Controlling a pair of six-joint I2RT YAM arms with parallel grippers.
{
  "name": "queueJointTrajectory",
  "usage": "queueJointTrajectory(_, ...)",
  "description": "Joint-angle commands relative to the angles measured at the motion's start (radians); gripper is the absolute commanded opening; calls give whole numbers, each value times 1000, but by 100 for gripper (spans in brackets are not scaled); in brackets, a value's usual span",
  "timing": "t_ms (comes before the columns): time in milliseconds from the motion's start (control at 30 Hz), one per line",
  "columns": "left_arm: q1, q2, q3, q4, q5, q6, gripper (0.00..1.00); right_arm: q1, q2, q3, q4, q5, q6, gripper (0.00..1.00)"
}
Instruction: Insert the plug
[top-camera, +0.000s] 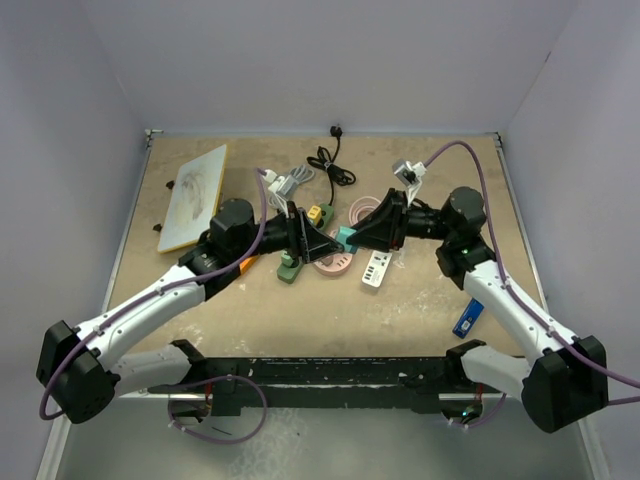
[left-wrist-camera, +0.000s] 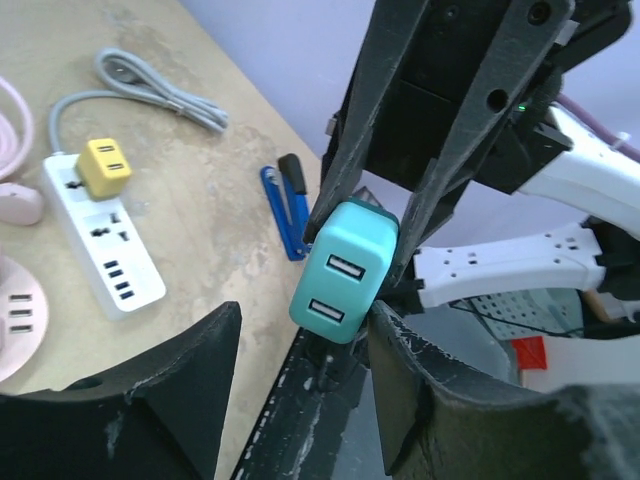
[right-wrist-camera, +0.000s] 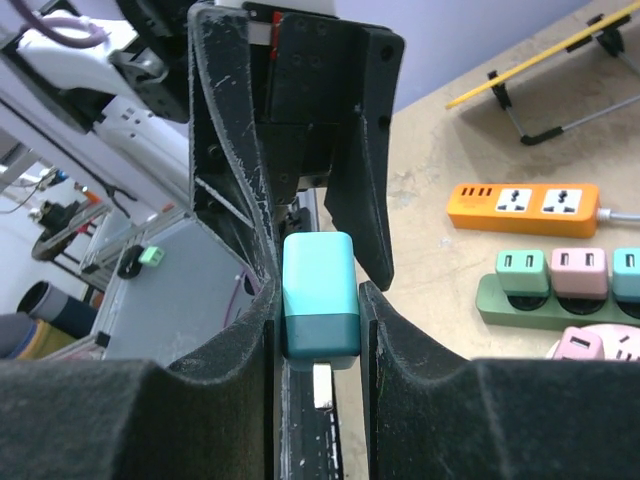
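The right arm's (top-camera: 500, 290) jaws are closed on the sides of the teal USB charger plug (right-wrist-camera: 320, 290), holding it above the table (top-camera: 400, 320) at mid-workspace (USB ports facing the left wrist camera). The left arm's (top-camera: 150, 300) jaws stand open, straddling the plug's far end. A green power strip (right-wrist-camera: 560, 300) lies nearby.

A tan, scuffed table top (top-camera: 330, 320) is enclosed on three sides by plain pale lavender walls (top-camera: 330, 60), and it is lit evenly from above, with only soft shadows thrown.
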Motion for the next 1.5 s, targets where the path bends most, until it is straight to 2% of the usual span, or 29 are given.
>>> queueJointTrajectory(0,5,2,30,192,131,-99,50,4,-32,59,80,-107,1,9)
queueJointTrajectory(67,6,6,21,238,157,-134,49,6,-32,58,78,-108,2,9)
queueJointTrajectory(300,5,43,-1,255,176,-149,32,6,-30,51,127,-99,45,8)
queueJointTrajectory(400,5,45,-8,260,187,-138,29,7,-23,48,132,-95,58,8)
queueJointTrajectory(533,3,54,-19,276,237,-124,29,6,-12,47,137,-92,79,7)
queueJointTrajectory(667,1,60,-25,275,265,-107,38,6,-7,45,138,-81,92,7)
queueJointTrajectory(833,-2,70,-17,288,255,-118,38,6,-1,35,135,-83,91,7)
queueJointTrajectory(967,-1,68,-15,289,226,-107,23,6,-1,38,106,-90,59,7)
queueJointTrajectory(1033,0,64,-15,285,215,-94,11,6,-1,49,54,-92,22,14)
queueJointTrajectory(1067,-1,61,-14,272,207,-78,5,6,-3,55,2,-87,1,25)
queueJointTrajectory(1100,0,53,-10,228,188,-40,0,6,-8,58,-33,-78,-17,41)
queueJointTrajectory(1167,0,41,5,96,153,36,0,6,-23,60,-65,-37,-37,58)
queueJointTrajectory(1200,0,26,18,2,108,112,0,6,-34,63,-87,2,-48,64)
queueJointTrajectory(1300,-2,-8,74,-295,-42,296,0,4,-68,86,-195,160,-116,73)
queueJointTrajectory(1400,0,-30,111,-541,-201,448,0,4,-84,104,-279,326,-136,76)
queueJointTrajectory(1467,0,-35,124,-649,-309,516,0,4,-83,115,-333,440,-141,76)
